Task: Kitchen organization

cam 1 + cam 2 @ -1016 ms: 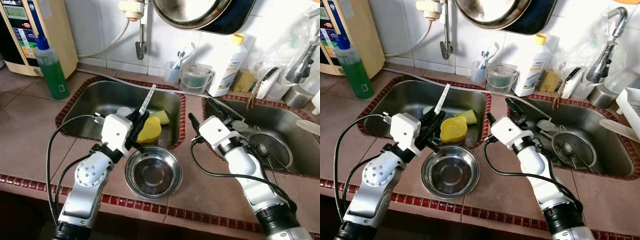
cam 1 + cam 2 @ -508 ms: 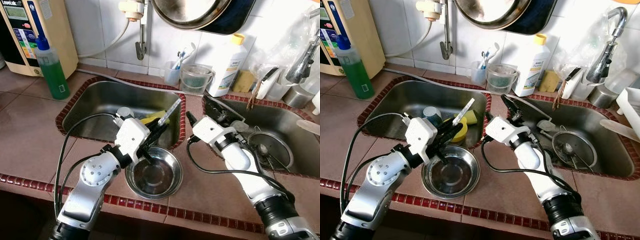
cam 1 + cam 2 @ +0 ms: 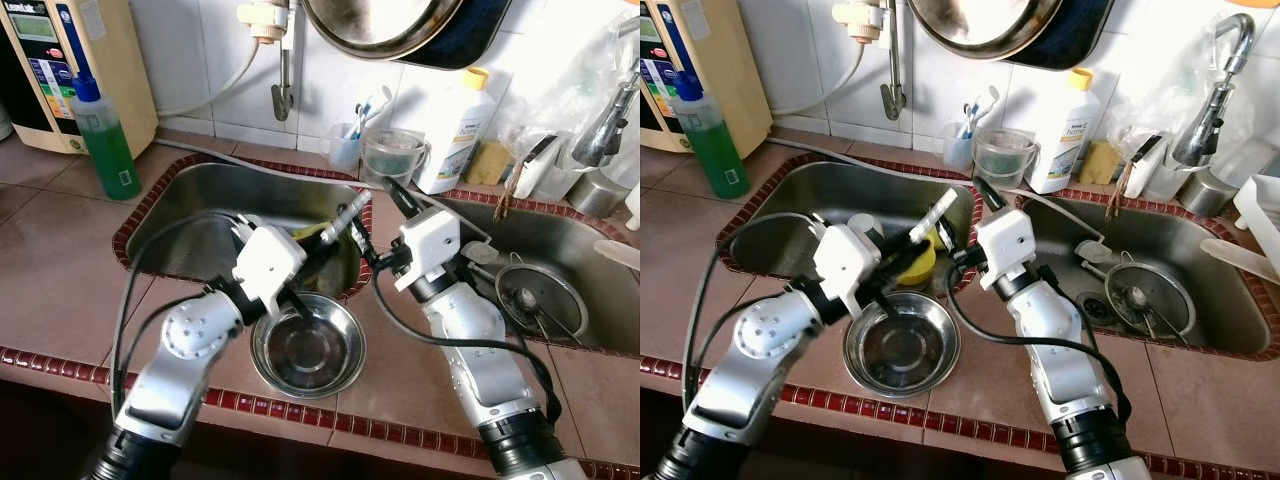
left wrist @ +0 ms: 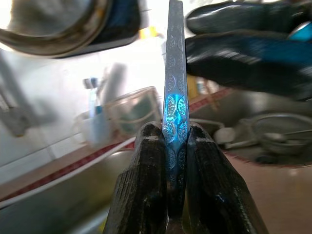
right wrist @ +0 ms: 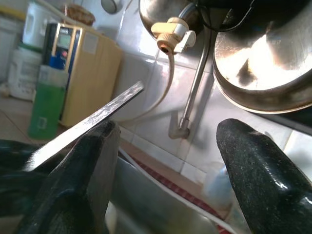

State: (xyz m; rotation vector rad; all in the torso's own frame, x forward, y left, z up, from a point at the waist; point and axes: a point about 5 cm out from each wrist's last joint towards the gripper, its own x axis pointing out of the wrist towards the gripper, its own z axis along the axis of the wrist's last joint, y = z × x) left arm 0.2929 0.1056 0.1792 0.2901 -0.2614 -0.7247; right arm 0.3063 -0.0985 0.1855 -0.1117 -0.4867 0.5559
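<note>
Left gripper (image 4: 168,146) clamps a flat patterned metal utensil handle (image 3: 345,218), held above the steel bowl (image 3: 307,352) on the counter, tip angled toward the sink edge. Right gripper (image 5: 165,175) hangs wide apart just beside that tip. Yellow cup (image 3: 916,262) sits in the sink behind the bowl.

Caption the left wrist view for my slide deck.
Left gripper clamps a patterned metal handle; the right gripper's fingers wait beside it.

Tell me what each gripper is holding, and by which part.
The left gripper pinches a flat patterned metal utensil handle near its lower end. The right gripper is open beside the handle's tip, holding nothing.
</note>
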